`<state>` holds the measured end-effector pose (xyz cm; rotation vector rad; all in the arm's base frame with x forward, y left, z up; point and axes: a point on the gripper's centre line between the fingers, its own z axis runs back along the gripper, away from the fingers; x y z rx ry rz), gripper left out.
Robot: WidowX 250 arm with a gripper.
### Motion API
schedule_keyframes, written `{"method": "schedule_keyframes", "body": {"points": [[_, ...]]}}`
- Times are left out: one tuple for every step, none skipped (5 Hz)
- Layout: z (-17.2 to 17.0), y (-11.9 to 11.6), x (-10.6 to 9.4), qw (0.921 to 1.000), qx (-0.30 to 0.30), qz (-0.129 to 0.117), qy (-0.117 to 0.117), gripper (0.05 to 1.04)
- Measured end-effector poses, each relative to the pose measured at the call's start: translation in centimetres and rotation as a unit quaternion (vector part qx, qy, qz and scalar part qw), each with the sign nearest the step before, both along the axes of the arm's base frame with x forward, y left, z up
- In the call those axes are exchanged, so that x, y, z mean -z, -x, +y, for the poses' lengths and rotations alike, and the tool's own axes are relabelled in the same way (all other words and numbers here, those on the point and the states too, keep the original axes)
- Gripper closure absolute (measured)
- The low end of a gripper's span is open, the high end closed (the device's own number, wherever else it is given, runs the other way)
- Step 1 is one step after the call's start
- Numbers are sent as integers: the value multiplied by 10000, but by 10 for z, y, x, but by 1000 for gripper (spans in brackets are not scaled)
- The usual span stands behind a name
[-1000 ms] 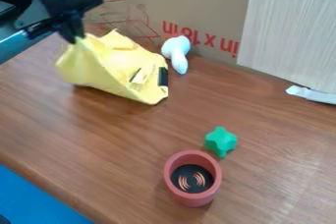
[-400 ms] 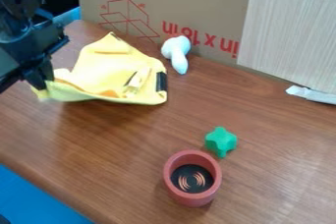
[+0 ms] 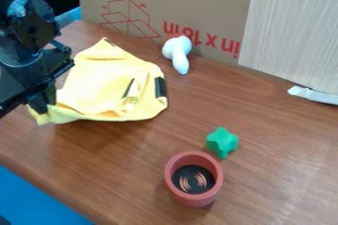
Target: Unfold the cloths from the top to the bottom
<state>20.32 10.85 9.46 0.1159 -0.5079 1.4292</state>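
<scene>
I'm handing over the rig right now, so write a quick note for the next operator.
Gripper: on the yellow cloth, pinching its near-left corner, as the camera sees it.
Cloth: on the table, at the picture's left.
Done: cloth partly spread.
Left: creases and raised folds remain, mostly along the near edge; probably draw that corner out, then release.
Mind the red cup and green star, nearer the camera.

Yellow cloth [image 3: 99, 83], green star [image 3: 222, 142], reddish cup [image 3: 175, 185], brown wood-grain table [image 3: 125, 162].
</scene>
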Motion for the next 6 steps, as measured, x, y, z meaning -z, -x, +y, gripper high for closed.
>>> {"method": "schedule_keyframes", "body": {"points": [[-5,8,3,9991,-340,198,133,867],[-10,6,-1,9996,-216,120,135,611],[-17,4,-5,9998,-60,49,203,305],[-26,-3,-25,9993,171,-164,291,88],[-27,-24,-51,9913,1281,-19,293,82],[-29,-44,-60,9716,2268,429,521,83]]}}
